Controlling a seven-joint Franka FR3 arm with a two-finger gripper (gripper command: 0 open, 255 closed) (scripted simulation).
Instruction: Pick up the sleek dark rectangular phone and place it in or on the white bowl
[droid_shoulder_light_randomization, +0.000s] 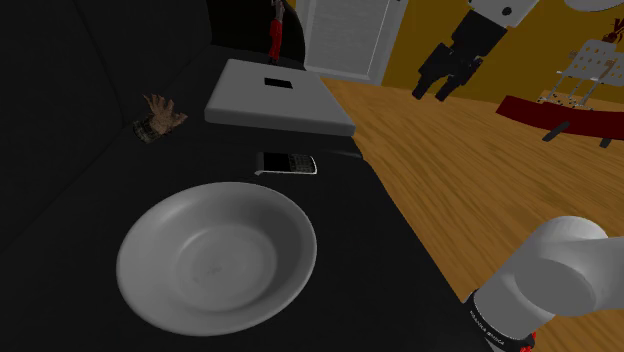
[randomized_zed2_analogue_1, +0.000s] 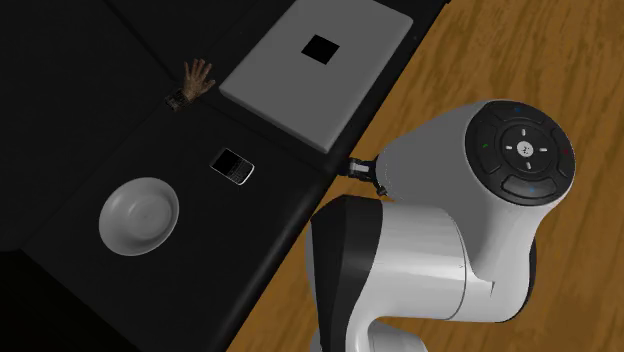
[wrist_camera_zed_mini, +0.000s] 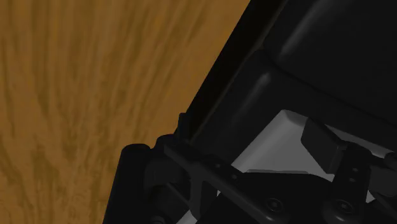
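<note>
Shoulder view: the dark rectangular phone with a pale keypad lies flat on the black countertop, just beyond the round white shallow bowl and not touching it. Farther beyond the bowl sit a flat pale grey slab with 1 black square on top and a small tan model hand. The all-black 2-finger gripper hangs over the wood-grain floor, well apart from the bowl, fingers spread, gripping nothing.

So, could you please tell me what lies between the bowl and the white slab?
The phone lies there on the dark table, touching neither the bowl nor the slab; the shoulder and second exterior views both show it.
</note>
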